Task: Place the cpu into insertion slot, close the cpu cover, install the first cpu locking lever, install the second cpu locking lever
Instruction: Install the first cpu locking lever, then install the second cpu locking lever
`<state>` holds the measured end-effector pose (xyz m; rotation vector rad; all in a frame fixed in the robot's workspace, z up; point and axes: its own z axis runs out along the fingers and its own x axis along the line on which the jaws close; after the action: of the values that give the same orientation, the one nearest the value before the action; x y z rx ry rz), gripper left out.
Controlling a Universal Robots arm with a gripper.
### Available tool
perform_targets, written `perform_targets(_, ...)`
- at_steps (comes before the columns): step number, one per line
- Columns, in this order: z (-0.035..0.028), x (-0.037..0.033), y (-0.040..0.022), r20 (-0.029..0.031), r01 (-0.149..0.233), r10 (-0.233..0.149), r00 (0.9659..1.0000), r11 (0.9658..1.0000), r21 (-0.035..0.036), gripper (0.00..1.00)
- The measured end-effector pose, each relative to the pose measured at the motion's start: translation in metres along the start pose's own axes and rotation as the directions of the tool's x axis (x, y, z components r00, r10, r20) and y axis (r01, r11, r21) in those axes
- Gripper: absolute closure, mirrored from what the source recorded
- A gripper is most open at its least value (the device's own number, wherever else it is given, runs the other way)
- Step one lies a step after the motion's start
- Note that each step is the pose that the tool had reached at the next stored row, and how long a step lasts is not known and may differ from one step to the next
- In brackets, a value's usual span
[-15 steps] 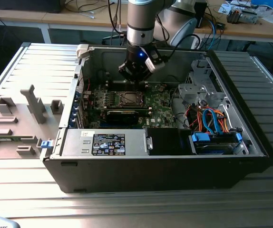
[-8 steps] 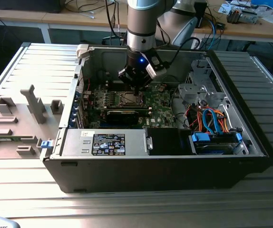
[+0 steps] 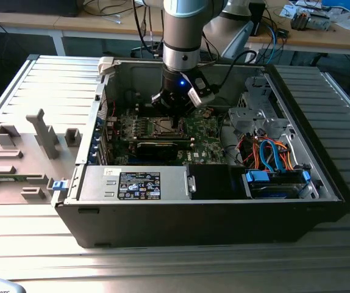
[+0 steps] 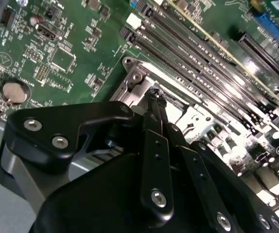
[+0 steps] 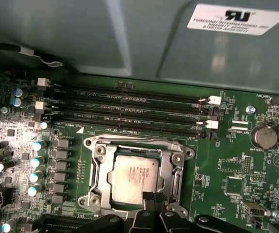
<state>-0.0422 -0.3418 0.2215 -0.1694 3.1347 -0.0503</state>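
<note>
Figure: CPU installation, gripper low over the socket. I have the black two-fingered gripper (image 5: pixel 154 203) down inside the open dark metal computer case (image 3: pixel 211 220), directly above the green motherboard (image 5: pixel 227 160).

In the first wrist view, the cpu, a small flat square chip with a silver-grey metal top (image 5: pixel 134 177), lies seated in the insertion slot, a square socket with a silvery metal rim (image 5: pixel 95 167). The thin silvery frame-shaped cpu cover (image 5: pixel 171 167) appears to lie down around the chip, its window leaving the metal top bare. I judge the placing done and the cover closed.

The fingertips (image 5: pixel 151 199) are drawn close together at the socket edge nearest the gripper. In the second wrist view they (image 4: pixel 155 97) meet at the metal rim. Whether they pinch a locking lever I cannot tell. The chip lies just beyond the tips, towards the long black memory slots (image 5: pixel 130 109), whose long axis runs parallel to that socket edge.

In the exterior view, the case also holds a silver-grey power supply box (image 3: pixel 138 183) and blue and orange cables (image 3: pixel 272 152).
</note>
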Motion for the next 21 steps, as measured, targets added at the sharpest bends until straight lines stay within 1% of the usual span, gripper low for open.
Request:
perform_targets(1,-0.0038,0.0000,-0.0001,0.0001,0.000,0.000,1.0000,1.0000,0.0000,0.89)
perform_targets(4,-0.0113,-0.0001,-0.0004,0.0001,0.000,0.000,1.0000,1.0000,0.0000,0.89)
perform_targets(5,-0.0129,0.0000,-0.0004,0.0002,0.000,0.000,1.0000,1.0000,0.0000,0.89)
perform_targets(16,-0.0137,0.0000,-0.0004,0.0002,0.000,0.000,1.0000,1.0000,0.0000,0.89)
perform_targets(17,-0.0139,0.0000,-0.0009,-0.0001,0.000,0.000,1.0000,1.0000,0.0004,0.89)
perform_targets(21,-0.0135,0.0006,-0.0070,0.0002,0.000,0.000,1.0000,1.0000,0.0000,0.89)
